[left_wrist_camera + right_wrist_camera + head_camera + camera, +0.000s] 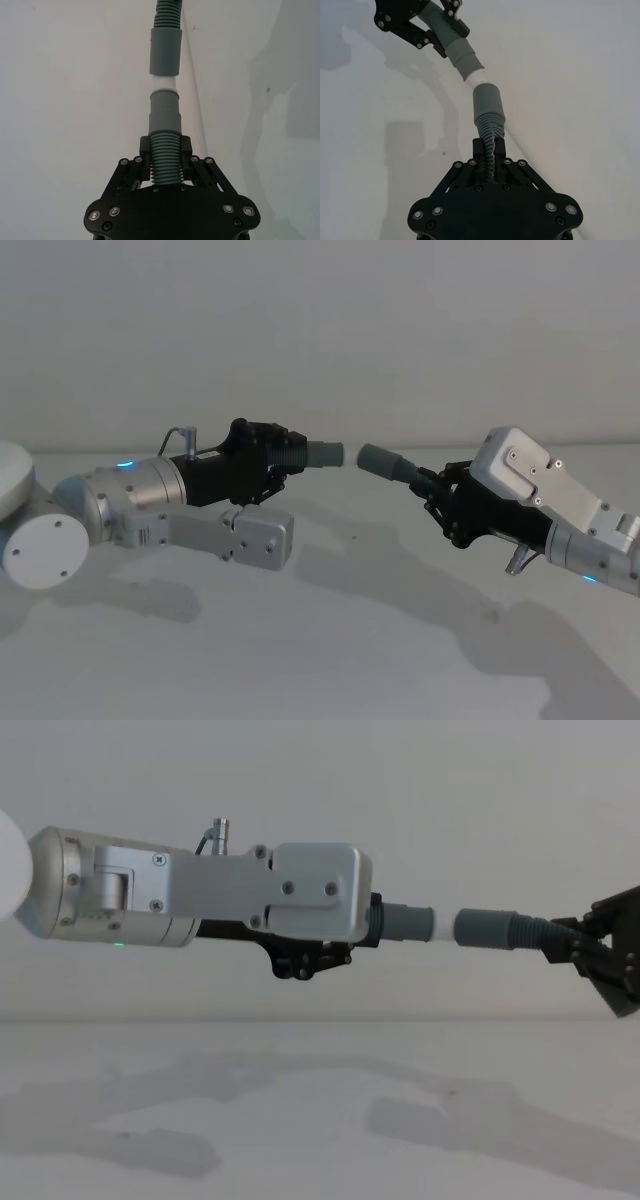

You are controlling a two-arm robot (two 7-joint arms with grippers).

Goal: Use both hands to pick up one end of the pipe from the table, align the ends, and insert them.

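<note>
Left gripper (283, 462): held above the bench (330, 640), arm lying roughly level and reaching inward from the left. Fingers (186, 148) pinch the ribbed section of the left pipe piece (164, 125) from both sides. The smooth grey collar projects straight out beyond the fingertips, ending in a narrow whitish spigot (164, 83).

Right gripper (428, 485): also raised off the bench, arm coming in from the right and angled slightly upward toward the middle. Fingers (501, 148) are clamped on the corrugated part of the right pipe piece (489, 107). Its plain grey socket (378, 459) extends past the fingertips, pointing at the other piece.

Ends: both airborne, between the two sets of fingertips, facing each other. In the chest view the spigot tip sits right at the mouth of the socket on about one line. In the head view a small gap shows between them, so whether they touch cannot be told. In the right wrist view the two pieces meet at a slight angle rather than dead straight.

Bench: matte white, carrying the soft shadows of both arms.
</note>
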